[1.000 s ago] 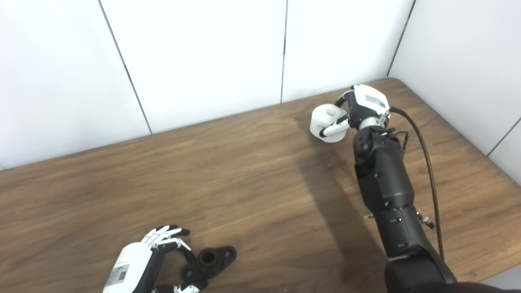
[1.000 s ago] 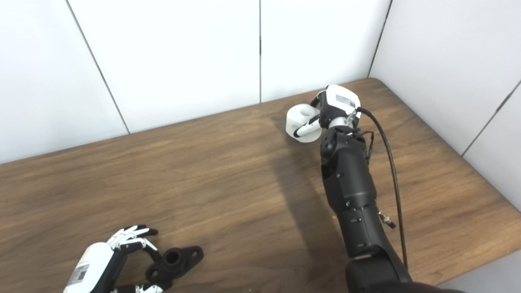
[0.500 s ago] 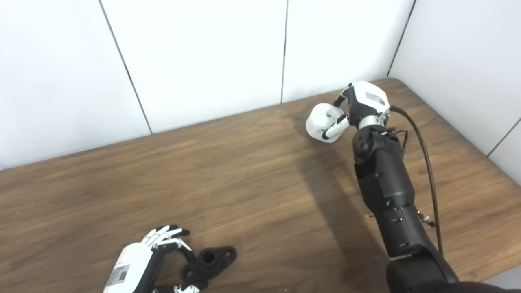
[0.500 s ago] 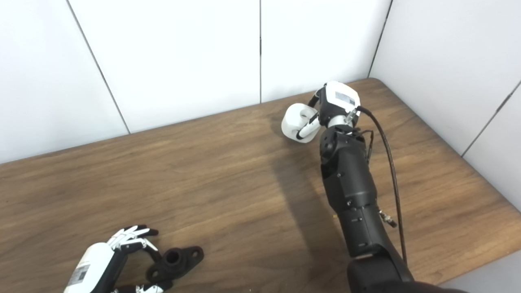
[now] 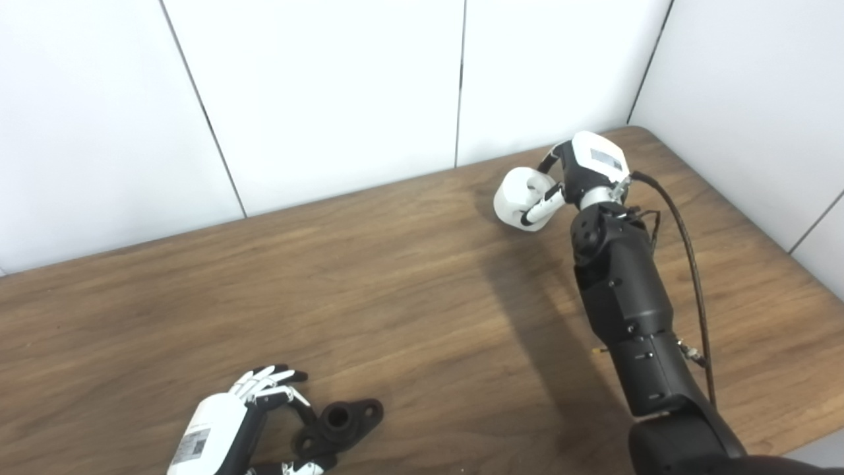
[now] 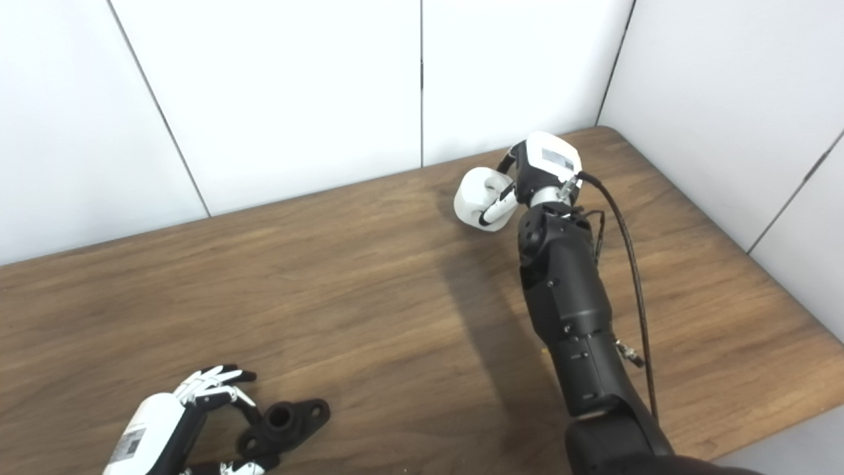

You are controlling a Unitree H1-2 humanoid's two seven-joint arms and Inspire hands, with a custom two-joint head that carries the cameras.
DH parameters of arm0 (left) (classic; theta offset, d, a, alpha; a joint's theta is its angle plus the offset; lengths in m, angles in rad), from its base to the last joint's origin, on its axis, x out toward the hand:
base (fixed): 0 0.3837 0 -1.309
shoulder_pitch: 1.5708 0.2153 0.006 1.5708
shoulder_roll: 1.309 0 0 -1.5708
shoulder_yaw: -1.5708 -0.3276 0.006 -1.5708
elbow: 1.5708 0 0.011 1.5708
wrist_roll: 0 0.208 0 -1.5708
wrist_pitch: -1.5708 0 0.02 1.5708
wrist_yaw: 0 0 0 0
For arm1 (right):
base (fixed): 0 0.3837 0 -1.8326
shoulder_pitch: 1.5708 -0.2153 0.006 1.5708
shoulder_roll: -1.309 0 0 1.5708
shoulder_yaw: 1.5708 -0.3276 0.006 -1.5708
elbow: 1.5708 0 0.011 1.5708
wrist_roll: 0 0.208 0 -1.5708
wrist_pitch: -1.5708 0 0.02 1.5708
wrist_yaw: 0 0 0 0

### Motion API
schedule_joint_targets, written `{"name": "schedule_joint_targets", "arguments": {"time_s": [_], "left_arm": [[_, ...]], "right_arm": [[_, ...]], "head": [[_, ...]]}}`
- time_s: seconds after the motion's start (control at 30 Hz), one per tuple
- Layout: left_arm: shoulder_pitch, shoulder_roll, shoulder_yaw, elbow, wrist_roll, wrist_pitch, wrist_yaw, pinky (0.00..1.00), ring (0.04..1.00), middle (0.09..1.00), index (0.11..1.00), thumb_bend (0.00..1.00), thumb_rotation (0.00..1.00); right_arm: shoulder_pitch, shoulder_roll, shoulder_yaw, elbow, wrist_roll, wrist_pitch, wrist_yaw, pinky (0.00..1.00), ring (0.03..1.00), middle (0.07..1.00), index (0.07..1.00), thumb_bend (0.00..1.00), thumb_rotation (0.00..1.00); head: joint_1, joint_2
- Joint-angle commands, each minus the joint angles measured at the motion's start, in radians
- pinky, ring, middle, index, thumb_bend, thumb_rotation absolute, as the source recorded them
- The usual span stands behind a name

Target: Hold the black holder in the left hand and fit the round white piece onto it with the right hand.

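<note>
My right hand (image 5: 580, 175) grips the round white plastic piece (image 5: 517, 198); the flat black flanged holder (image 5: 339, 422) lies well apart from it.

wooden table (image 5: 409, 277), white panelled walls (image 5: 330, 86) behind and right.

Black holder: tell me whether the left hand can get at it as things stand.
Probably yes. The left hand lies right beside the black flanged holder on the wooden table, fingers curled round its near end, nothing between them. Whether it already grips is unclear.
</note>
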Motion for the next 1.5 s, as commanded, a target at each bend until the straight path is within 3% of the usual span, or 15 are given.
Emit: {"name": "schedule_joint_targets", "arguments": {"time_s": [0.0,0.13,0.33,0.5,0.7,1.0,1.13,1.47], "left_arm": [[0.014,0.009,-0.009,-0.008,0.011,0.01,-0.021,0.91,0.886,0.807,0.486,0.52,0.05],[0.016,0.008,-0.01,-0.011,0.011,0.009,-0.019,0.91,0.887,0.806,0.486,0.52,0.05],[0.017,0.005,-0.014,-0.018,0.018,0.011,-0.02,0.92,0.887,0.806,0.486,0.52,0.05],[0.016,0.0,-0.025,-0.032,0.032,0.032,-0.033,0.92,0.889,0.812,0.487,0.52,0.05],[0.015,-0.01,-0.042,-0.048,0.057,0.056,-0.044,0.92,0.893,0.816,0.487,0.52,0.05],[0.008,-0.043,-0.08,-0.059,0.113,0.105,-0.046,0.92,0.895,0.814,0.488,0.52,0.05],[0.007,-0.051,-0.091,-0.061,0.125,0.11,-0.042,0.92,0.896,0.813,0.487,0.52,0.05],[0.001,-0.091,-0.122,-0.093,0.17,0.155,-0.063,0.93,0.902,0.821,0.488,0.52,0.05]], "right_arm": [[-0.016,-0.039,0.013,-0.037,0.012,0.0,-0.03,0.92,0.958,0.849,0.486,0.52,0.14],[-0.002,-0.064,0.055,-0.096,0.026,0.0,-0.013,0.91,0.944,0.85,0.487,0.52,0.14],[0.012,-0.116,0.137,-0.212,0.031,-0.001,0.078,0.9,0.942,0.857,0.487,0.52,0.14],[0.009,-0.129,0.184,-0.345,-0.009,0.0,0.217,0.92,0.937,0.846,0.487,0.52,0.14],[-0.016,-0.136,0.242,-0.521,-0.084,-0.003,0.46,0.97,0.954,0.835,0.486,0.52,0.15],[-0.022,-0.095,0.307,-0.734,-0.115,-0.041,0.708,0.93,0.927,0.814,0.485,0.52,0.14],[-0.011,-0.059,0.32,-0.792,-0.1,-0.067,0.755,0.92,0.918,0.81,0.485,0.52,0.14],[0.013,0.037,0.35,-0.973,-0.107,-0.169,0.877,0.9,0.911,0.805,0.483,0.52,0.14]], "head": [[0.001,0.003],[0.011,0.009],[0.032,0.016],[0.054,0.026],[0.094,0.042],[0.178,0.072],[0.193,0.087],[0.289,0.172]]}}
